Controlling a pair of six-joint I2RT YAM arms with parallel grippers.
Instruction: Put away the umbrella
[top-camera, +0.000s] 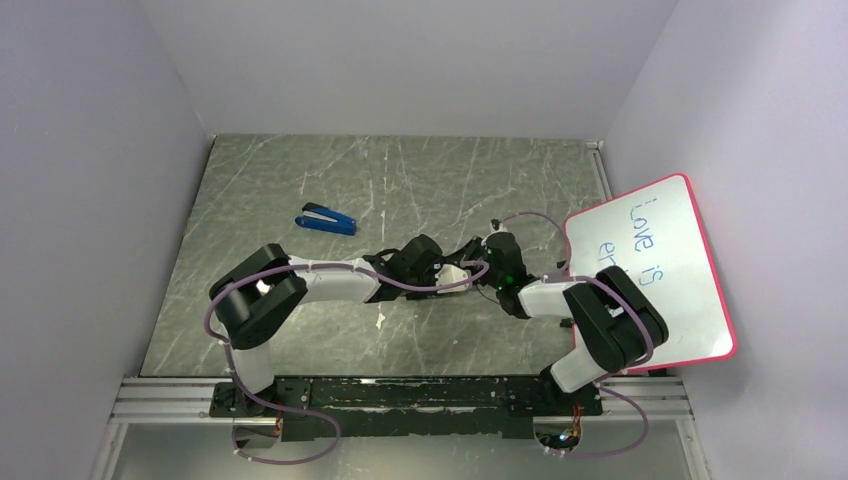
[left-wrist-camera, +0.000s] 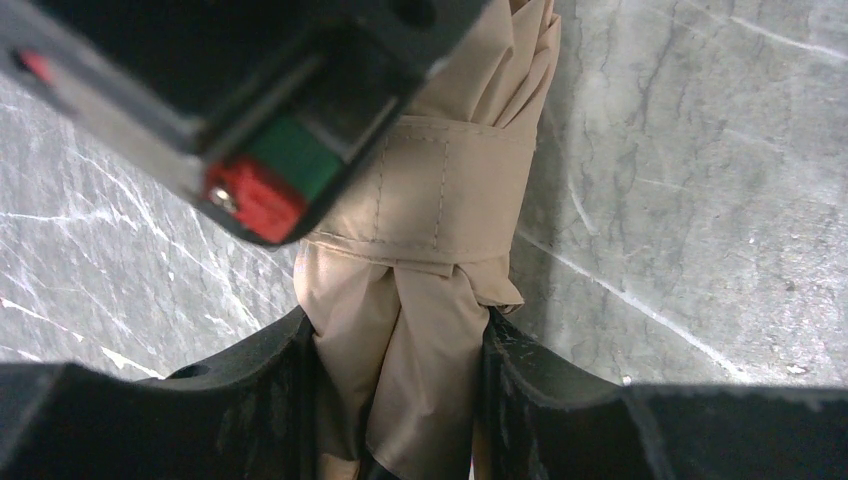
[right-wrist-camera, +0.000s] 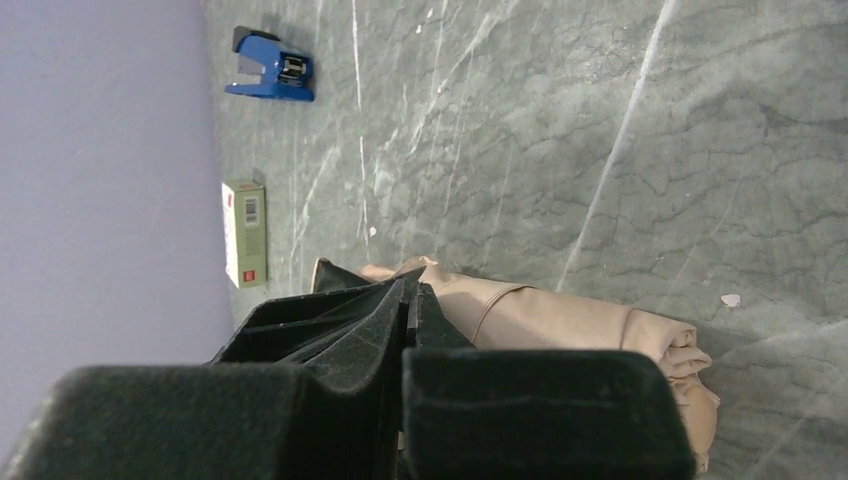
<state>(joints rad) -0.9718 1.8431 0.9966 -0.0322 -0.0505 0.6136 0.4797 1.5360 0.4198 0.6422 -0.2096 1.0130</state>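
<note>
The left pincer (left-wrist-camera: 395, 400) pinches the rolled umbrella (left-wrist-camera: 420, 320) between its 2 fingers, I'd say to steady it on the desk (left-wrist-camera: 700, 200). Just ahead, the right pincer (right-wrist-camera: 410, 300), pressed together, meets the strap (left-wrist-camera: 440, 190) (probably to fasten it).

One umbrella (left-wrist-camera: 430, 200), one stapler (top-camera: 327, 219), one box (right-wrist-camera: 245, 232), one whiteboard (top-camera: 690, 300).

You're looking at umbrella (left-wrist-camera: 420, 330) folded shut: cream-beige fabric bunched in long pleats, matching stitched strap (left-wrist-camera: 440, 190) wrapped tight round its middle. Lies on its side on grey marbled counter (right-wrist-camera: 700, 150), near centre.
</note>
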